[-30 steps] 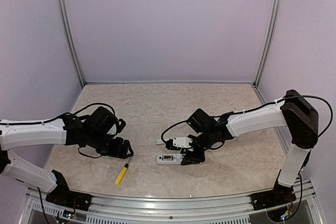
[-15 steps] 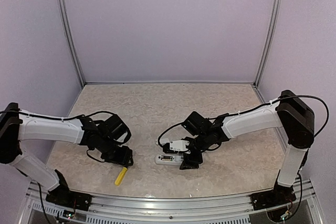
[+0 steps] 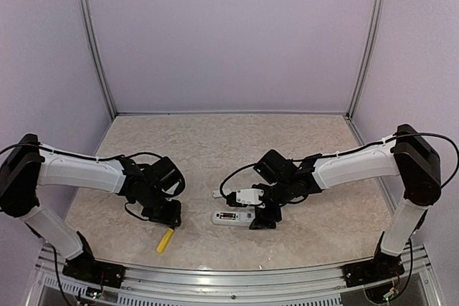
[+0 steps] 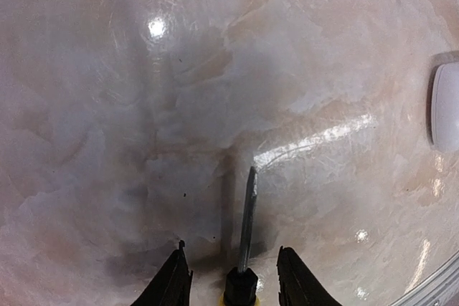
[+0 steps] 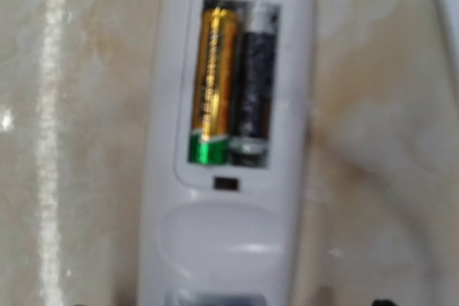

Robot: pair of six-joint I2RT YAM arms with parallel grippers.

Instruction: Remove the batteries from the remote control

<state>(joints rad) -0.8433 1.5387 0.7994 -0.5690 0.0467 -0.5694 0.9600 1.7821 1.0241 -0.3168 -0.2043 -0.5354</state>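
Lower centre: remote control (image 3: 231,217) lying bay-up, exposing batteries (image 5: 215,84). Lower left: left gripper (image 4: 230,249) straddling screwdriver (image 4: 247,206), jaws narrowly apart, not clamping, likely fetching pry tool. Beside remote's end: right gripper (image 3: 262,217) hovering, jaws wide open.

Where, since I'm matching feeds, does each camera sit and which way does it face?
Top external: above, behind the bases, facing down at the table; both arms show.
Left wrist: above the left gripper, fingers framing the screwdriver.
Right wrist: straight over the remote control and batteries; no fingers clear.
Shared: top and left wrist show the screwdriver.
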